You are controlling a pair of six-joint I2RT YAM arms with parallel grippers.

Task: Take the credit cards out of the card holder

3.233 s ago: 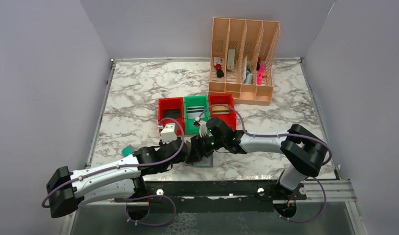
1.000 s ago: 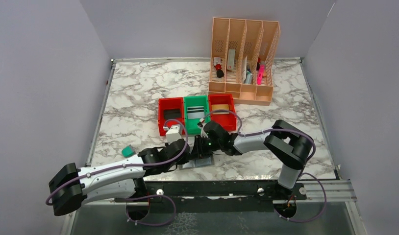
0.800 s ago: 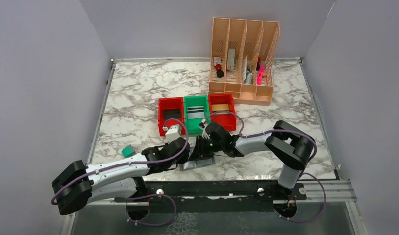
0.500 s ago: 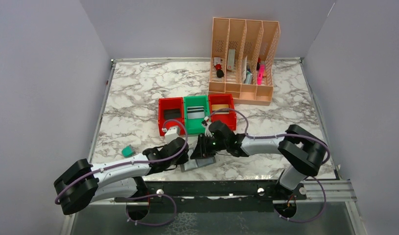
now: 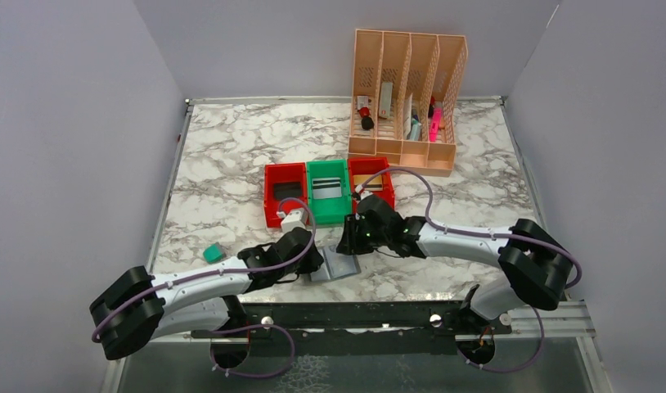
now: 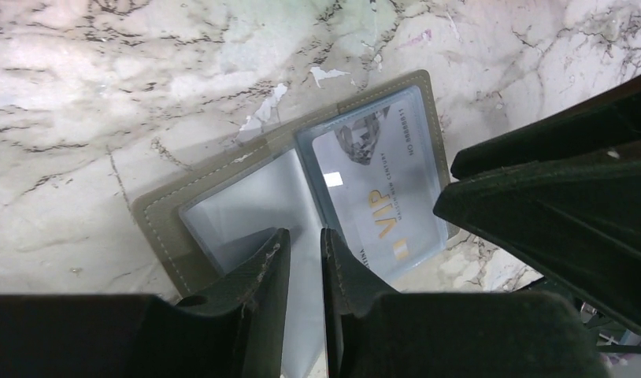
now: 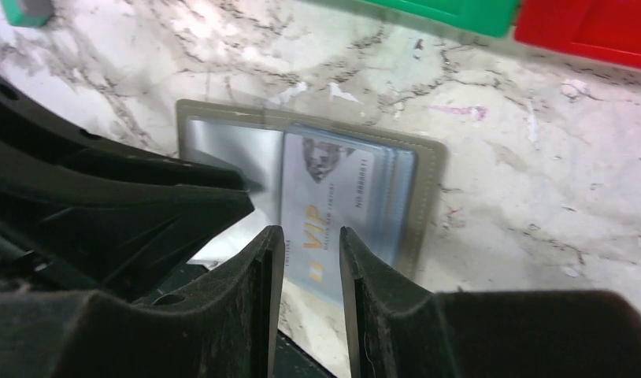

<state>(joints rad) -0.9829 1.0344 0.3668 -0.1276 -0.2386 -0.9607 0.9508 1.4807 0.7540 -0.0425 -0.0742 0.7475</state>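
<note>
"Look, the right elbow swung out, and the right end effector (image 7: 309, 236) backed off a bit."

"Its fingers are a little apart, empty. The left end effector (image 6: 301, 240), nearly together, seems to press the open card holder (image 6: 223, 205) onto the surface (image 5: 231, 155). Three credit cards (image 5: 328, 189) sit in bins (image 5: 268, 192). One VIP card (image 6: 380, 189) is left inside."

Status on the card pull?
Left gripper barely open over empty pocket of card holder. Right gripper open, over VIP card in holder. Nothing blocking.
</note>
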